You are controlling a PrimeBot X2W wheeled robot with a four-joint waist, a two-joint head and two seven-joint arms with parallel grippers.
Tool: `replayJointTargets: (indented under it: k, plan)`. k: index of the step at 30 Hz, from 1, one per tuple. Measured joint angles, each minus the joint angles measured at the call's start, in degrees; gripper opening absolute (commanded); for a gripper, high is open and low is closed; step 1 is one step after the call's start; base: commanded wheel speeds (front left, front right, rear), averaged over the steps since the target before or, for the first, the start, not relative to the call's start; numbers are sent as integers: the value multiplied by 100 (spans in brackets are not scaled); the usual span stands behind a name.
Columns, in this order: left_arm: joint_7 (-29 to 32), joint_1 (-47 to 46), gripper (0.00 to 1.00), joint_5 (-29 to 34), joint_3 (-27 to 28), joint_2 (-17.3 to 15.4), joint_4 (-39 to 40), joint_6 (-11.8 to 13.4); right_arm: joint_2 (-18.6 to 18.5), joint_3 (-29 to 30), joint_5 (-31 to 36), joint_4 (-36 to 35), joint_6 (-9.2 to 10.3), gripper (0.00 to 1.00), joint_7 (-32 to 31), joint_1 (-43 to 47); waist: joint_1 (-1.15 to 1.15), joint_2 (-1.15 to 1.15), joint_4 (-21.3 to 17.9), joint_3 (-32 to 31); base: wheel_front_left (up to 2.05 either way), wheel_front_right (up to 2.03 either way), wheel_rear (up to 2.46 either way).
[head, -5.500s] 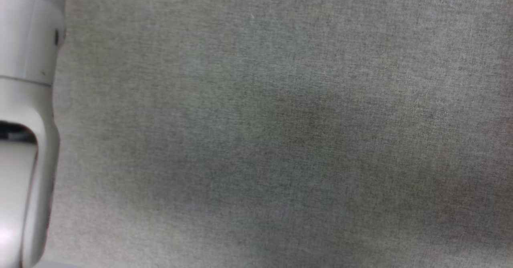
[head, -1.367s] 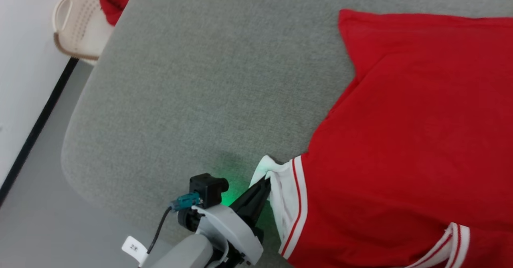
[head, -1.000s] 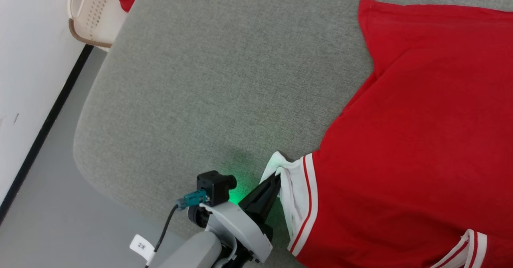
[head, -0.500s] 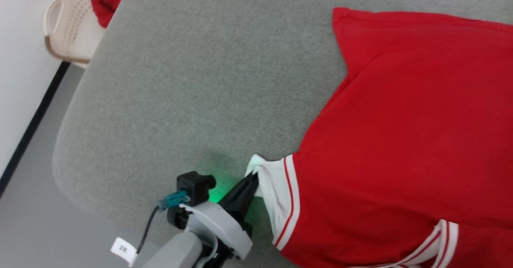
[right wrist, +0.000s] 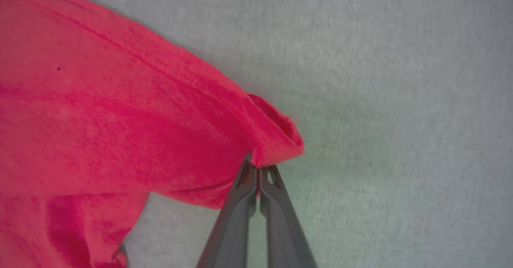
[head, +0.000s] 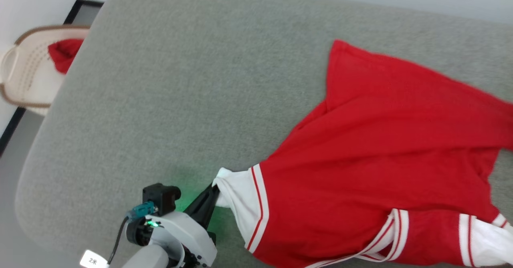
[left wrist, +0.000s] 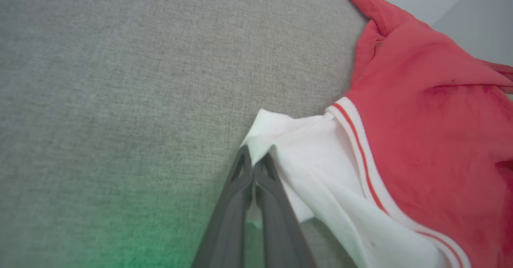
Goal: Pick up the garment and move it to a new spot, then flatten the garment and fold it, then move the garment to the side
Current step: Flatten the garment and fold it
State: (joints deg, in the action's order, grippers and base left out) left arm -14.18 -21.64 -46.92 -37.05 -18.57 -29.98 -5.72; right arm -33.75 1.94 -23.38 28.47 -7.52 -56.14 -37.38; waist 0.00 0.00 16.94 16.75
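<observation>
The garment (head: 372,160), a big red jersey with white-and-red striped trim, lies spread over the right half of the grey cushion (head: 180,79). My left gripper (head: 214,192) is shut on a white turned-out corner of the garment (left wrist: 304,148) at its near left edge; the left gripper (left wrist: 256,162) has its fingers pressed together on that white cloth. In the right wrist view my right gripper (right wrist: 259,166) is shut on a bunched red corner of the garment (right wrist: 120,123), lifted a little off the cushion.
A beige perforated laundry basket (head: 24,79) holding another red cloth (head: 64,53) stands on the floor off the cushion's left side. The cushion's rounded left edge (head: 36,148) drops to grey floor. The left half of the cushion carries nothing.
The right gripper has closed on a red corner of the garment. The garment's far right part has lifted and pulled in, now creased. The head camera has shifted; the left gripper keeps its hold.
</observation>
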Motion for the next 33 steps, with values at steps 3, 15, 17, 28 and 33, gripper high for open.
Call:
replayJointTargets:
  k: [3,15,17,28,33]
  plan:
    - [69,86,0,-8,-4,-80,125,49,30,286,-129,-309,0,0,-27,637,0,0,-140,-152,0,0,0]
    - [318,324,0,-35,-90,-285,541,218,744,1635,-216,-1239,0,0,47,2799,0,0,-524,-568,0,0,0]
    - [342,335,0,-45,-96,-293,580,220,902,1759,-171,-1351,0,0,90,3004,0,0,-545,-611,0,0,0]
    - [389,498,0,-79,-136,-382,662,274,1292,1633,-133,-1851,2,100,458,3501,0,0,-654,-824,0,0,0]
    - [379,579,0,-96,-137,-428,710,330,1118,1291,-323,-2662,2,100,737,3833,0,0,-669,-924,0,0,0]
